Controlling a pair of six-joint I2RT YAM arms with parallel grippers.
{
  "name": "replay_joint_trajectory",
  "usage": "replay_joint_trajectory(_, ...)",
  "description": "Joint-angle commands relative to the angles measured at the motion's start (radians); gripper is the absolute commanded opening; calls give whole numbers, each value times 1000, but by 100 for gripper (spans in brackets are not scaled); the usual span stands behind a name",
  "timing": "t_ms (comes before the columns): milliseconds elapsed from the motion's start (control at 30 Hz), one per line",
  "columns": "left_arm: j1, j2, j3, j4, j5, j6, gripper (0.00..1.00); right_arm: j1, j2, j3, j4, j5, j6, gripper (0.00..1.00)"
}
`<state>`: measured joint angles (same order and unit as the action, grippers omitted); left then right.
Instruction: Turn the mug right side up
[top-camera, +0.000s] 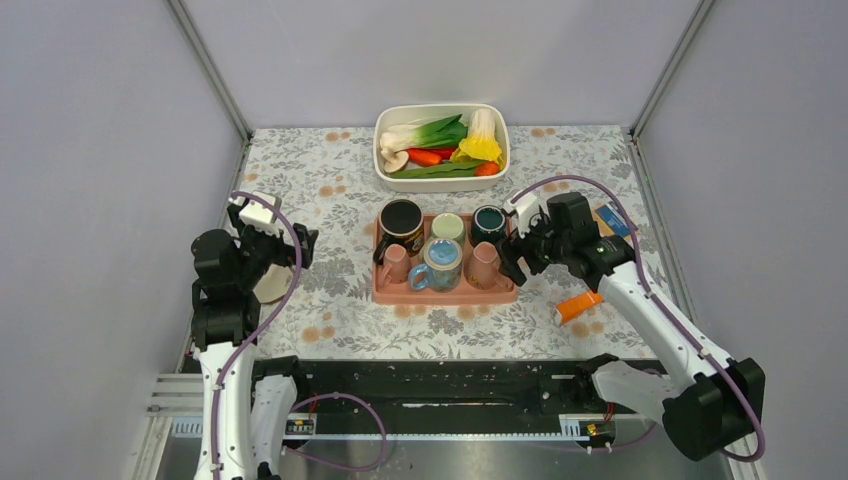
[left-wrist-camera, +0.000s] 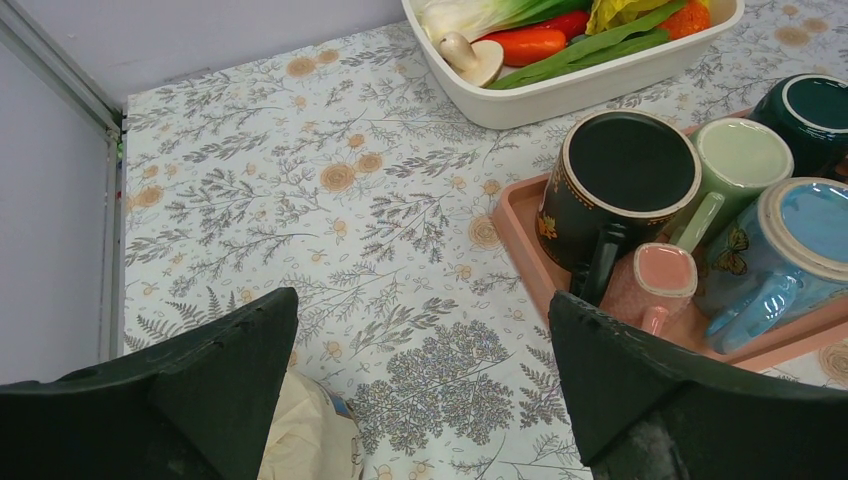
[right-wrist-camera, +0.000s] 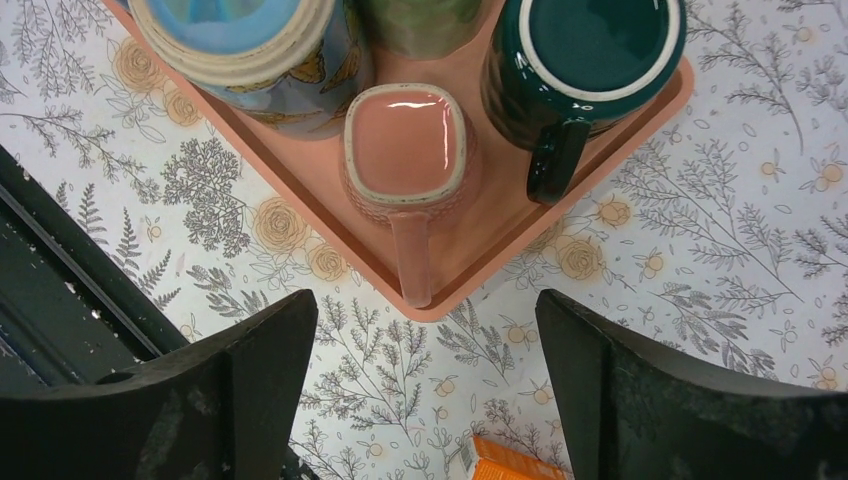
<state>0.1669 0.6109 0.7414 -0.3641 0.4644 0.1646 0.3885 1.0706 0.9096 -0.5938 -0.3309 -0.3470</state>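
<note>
Several mugs stand on a pink tray (top-camera: 385, 290). The right-hand pink mug (top-camera: 484, 264) (right-wrist-camera: 405, 150) shows a flat glossy top with a pale ring, so it looks base up; its handle points at my right gripper. My right gripper (top-camera: 515, 255) (right-wrist-camera: 428, 340) hovers open just off the tray's right front corner, with nothing between its fingers. Beside that mug stand a dark teal mug (right-wrist-camera: 585, 50) and a blue mug (right-wrist-camera: 250, 35). My left gripper (top-camera: 295, 243) (left-wrist-camera: 420, 350) is open above the cloth, left of the tray and empty.
A black mug (left-wrist-camera: 625, 165), a green mug (left-wrist-camera: 740, 155) and a second pink mug (left-wrist-camera: 660, 275) also stand on the tray. A white dish of vegetables (top-camera: 441, 147) sits behind it. An orange box (top-camera: 579, 305) lies right of the tray, and a cream packet (left-wrist-camera: 305, 435) lies under my left gripper.
</note>
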Motion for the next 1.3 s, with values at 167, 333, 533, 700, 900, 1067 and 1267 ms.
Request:
replay_joint_trajectory(167,13,4,-10,54,42,0,99,49,106,4,6,18,-21,82)
replay_joint_trajectory(333,17,7,-11,54,45,2,99,76,169,2,6,21,-28,79)
replay_joint_trajectory(533,22,10,-11,55,50,3,99,94,219,-3,22,34,-22,76)
replay_joint_trajectory(700,28,13,-13,54,61,3,99,96,251,-9,43,48,-16,73)
replay_joint_trajectory(900,29,15,-13,53,64,3,99,98,290,-3,62,66,4,68)
replay_joint_trajectory(1067,30,18,-14,55,70,4,99,101,312,3,73,79,12,62)
replay_joint_trajectory(1267,31,20,-14,55,72,4,99,105,328,6,74,84,14,56)
